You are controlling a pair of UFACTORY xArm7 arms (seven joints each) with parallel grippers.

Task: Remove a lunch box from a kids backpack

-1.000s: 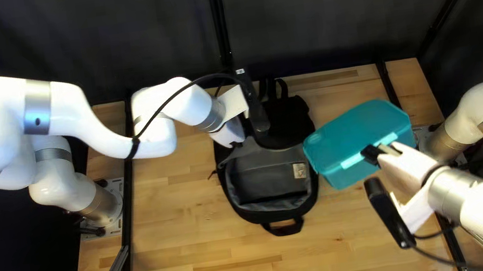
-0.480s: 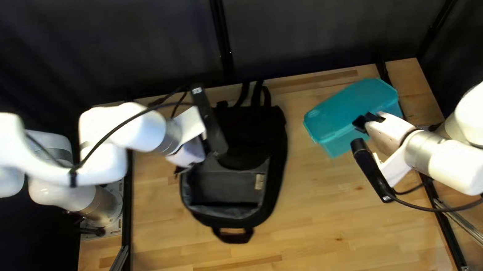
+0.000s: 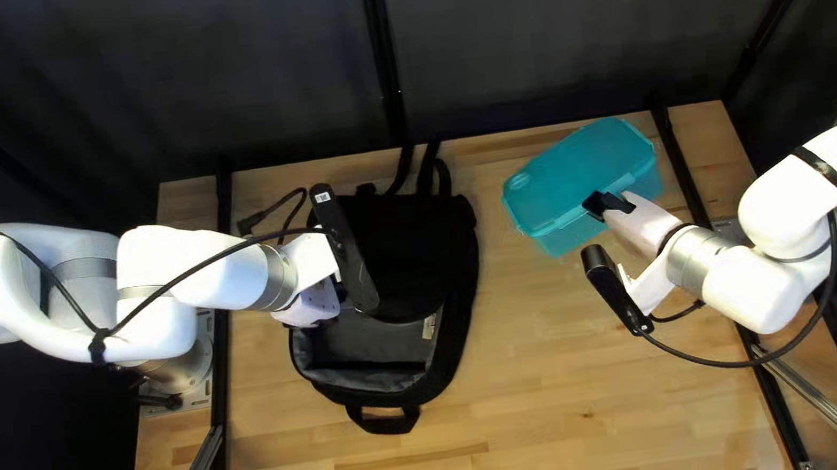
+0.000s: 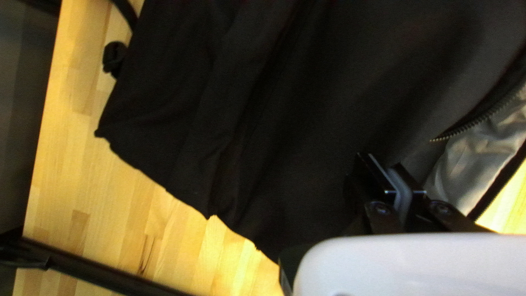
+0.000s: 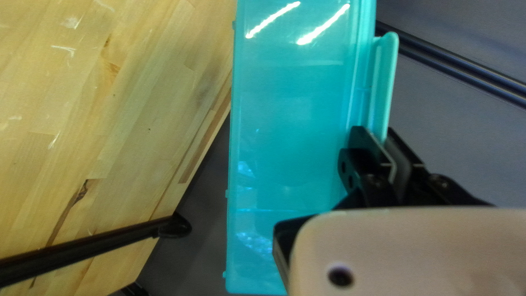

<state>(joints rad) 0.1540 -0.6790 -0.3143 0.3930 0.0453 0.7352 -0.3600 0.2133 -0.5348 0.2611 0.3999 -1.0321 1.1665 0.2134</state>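
Right fingers (image 5: 375, 131), nearly closed, gripped the lunch box (image 5: 290, 137), left fingers (image 4: 381, 160) likewise the backpack (image 4: 307, 109); slow, level lowering was best.

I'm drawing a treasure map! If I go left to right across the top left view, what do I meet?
My left arm → black backpack → teal lunch box → my right arm.

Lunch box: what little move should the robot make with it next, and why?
Probably lower the lunch box gently onto the table: it is already outside the backpack, and the right claw is shut on its side flap, seemingly holding it up.
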